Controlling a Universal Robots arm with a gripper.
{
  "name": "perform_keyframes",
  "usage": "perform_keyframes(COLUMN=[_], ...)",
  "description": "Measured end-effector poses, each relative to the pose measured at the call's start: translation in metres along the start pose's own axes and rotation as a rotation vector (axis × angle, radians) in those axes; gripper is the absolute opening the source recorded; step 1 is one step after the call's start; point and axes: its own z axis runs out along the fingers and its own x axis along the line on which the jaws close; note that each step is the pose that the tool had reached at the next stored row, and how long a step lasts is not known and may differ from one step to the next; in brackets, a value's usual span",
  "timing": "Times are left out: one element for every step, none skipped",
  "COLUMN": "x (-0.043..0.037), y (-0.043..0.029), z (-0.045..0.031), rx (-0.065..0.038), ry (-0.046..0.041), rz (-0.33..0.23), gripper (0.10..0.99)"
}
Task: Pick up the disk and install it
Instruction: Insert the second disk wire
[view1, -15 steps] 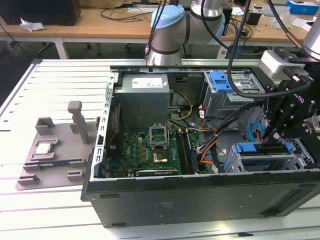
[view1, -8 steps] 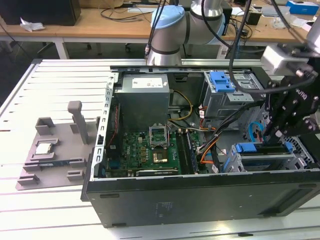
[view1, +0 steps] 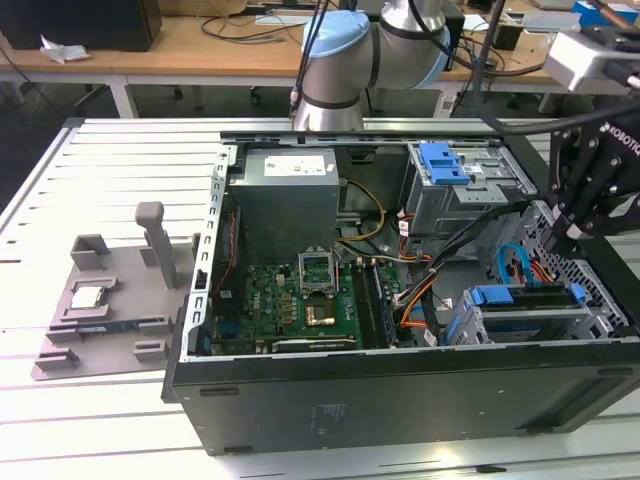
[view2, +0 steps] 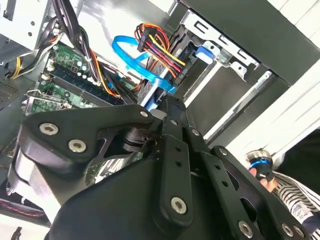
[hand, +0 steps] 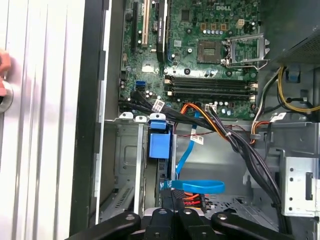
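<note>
Slotted aluminium tabling (view1: 100, 160) is carrying an open computer case (view1: 400, 400), and I am working at the drive end of that case.

1. End effector. I am reading the gripper (view1: 570, 235) as drawn narrow: in the first wrist view (hand: 171, 196) the two finger bars are lying side by side with no gap that I can see. They are not pinching anything.

2. Location of the part. The disk (view1: 525, 318) is sitting just beneath the gripper, on edge in the lower drive bay (hand: 125, 165). Its blue carrier tab (hand: 160, 145) is lying directly ahead of the fingertips, and its thin dark edge is running back toward them. Whether it is fully seated I cannot tell.

3. Neighbouring hazards. A looped blue data cable (hand: 197, 186) and a red-and-yellow power bundle (view2: 155, 47) are crowding the gripper tip on one side.

4. Handling, as I am judging it:
- The disk is looking rigid and fairly heavy for its size, so I am expecting no flex.
- Bare metal faces are likely slippery; the plastic frame should offer better purchase.
- I am treating it as shock-sensitive, and knocks against the bay walls are the risk.
- I am favouring a hold across the thin edges at mid-length, clear of the label and the connector end.
</note>
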Motion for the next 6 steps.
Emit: perform_keyframes(x=[0.0000, 0.0000, 0.0000, 0.0000, 0.0000, 0.0000], y=[0.0000, 0.0000, 0.0000, 0.0000, 0.0000, 0.0000], z=[0.0000, -0.0001, -0.0001, -0.0001, -0.0001, -0.0001], rx=[0.000, 0.000, 0.000, 0.000, 0.000, 0.000], ry=[-0.0002, -0.0001, 0.0000, 0.0000, 0.0000, -0.0001], rz=[0.000, 0.000, 0.000, 0.000, 0.000, 0.000], gripper=[0.106, 0.106, 0.106, 0.106, 0.106, 0.106])
